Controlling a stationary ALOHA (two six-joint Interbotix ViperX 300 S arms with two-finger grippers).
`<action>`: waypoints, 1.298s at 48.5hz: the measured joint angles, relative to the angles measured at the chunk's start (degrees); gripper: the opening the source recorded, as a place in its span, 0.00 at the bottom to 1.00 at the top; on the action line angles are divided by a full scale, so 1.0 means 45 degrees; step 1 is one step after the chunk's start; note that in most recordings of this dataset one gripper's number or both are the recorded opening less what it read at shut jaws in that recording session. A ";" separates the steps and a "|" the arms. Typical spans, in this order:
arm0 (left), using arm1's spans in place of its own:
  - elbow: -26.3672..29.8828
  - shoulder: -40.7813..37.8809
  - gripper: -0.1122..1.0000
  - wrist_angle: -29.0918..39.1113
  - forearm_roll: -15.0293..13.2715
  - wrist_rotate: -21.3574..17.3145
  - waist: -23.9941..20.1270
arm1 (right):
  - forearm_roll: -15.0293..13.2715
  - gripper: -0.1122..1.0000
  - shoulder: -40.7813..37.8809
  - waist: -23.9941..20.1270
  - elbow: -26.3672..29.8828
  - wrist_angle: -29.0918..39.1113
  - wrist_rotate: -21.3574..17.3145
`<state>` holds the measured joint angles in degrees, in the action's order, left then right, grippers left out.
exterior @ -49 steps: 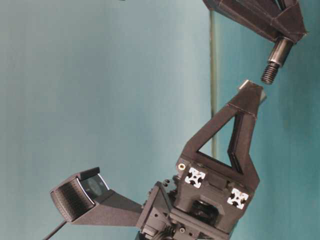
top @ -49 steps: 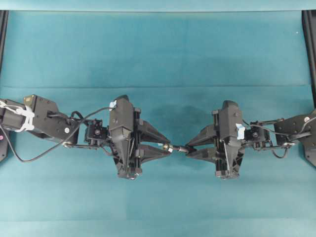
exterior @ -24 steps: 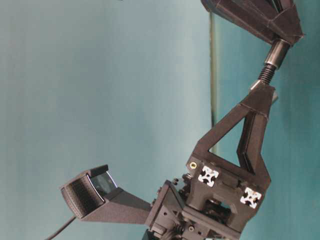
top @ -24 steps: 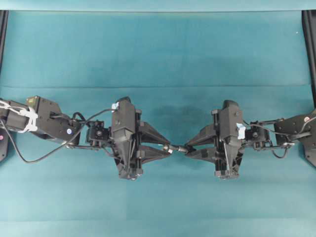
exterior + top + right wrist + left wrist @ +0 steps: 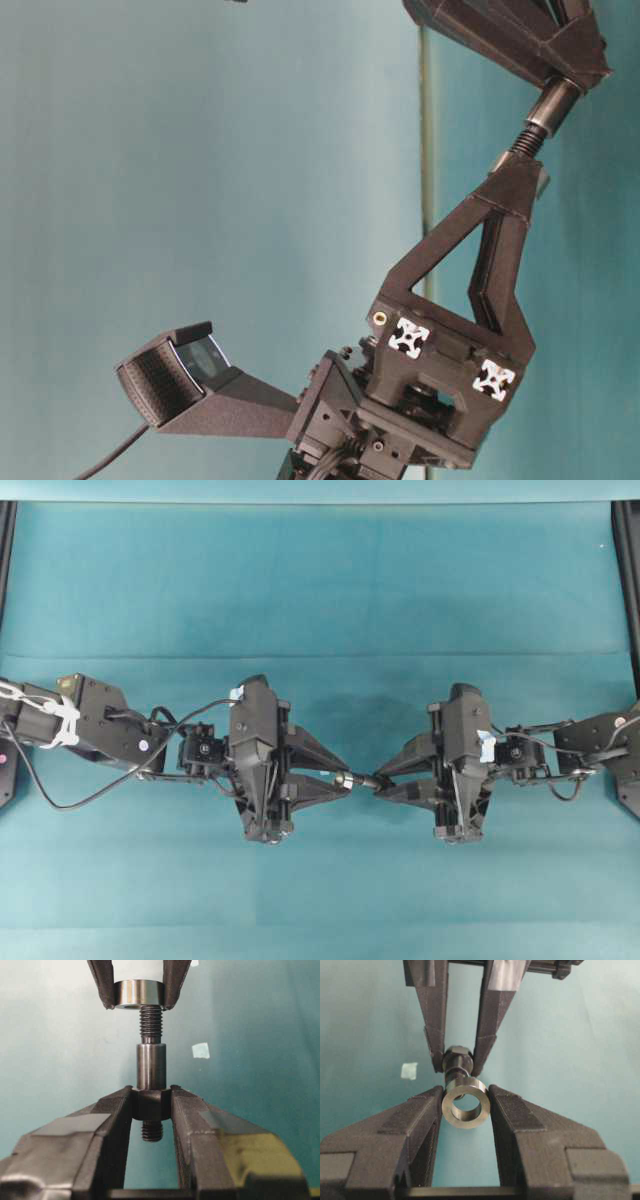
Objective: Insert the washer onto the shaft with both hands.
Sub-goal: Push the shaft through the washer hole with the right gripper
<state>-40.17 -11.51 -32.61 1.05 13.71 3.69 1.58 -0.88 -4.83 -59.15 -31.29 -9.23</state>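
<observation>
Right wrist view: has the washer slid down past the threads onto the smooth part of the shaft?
No. The washer sits only at the threaded tip of the shaft, with bare threads showing below it.

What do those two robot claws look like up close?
Both are matte black plastic. The left gripper and right gripper each have two pointed, triangular lattice-braced fingers, a pale blue tape tag on the body, and thin black cables looping back along the arm; white ties bundle the left arm's.

A teal cloth-covered table (image 5: 320,580) fills the overhead frame; one pale tape scrap (image 5: 409,1070) (small, squarish) lies flat on it.
</observation>
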 measured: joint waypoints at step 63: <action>0.0625 -0.0391 0.43 0.0410 -0.0020 -0.0098 -0.0059 | 0.0000 0.10 -0.0059 -0.0059 0.0293 -0.0059 -0.0020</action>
<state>-37.35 -13.27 -30.76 0.97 13.27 3.43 1.58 -1.14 -5.10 -57.83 -31.55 -9.32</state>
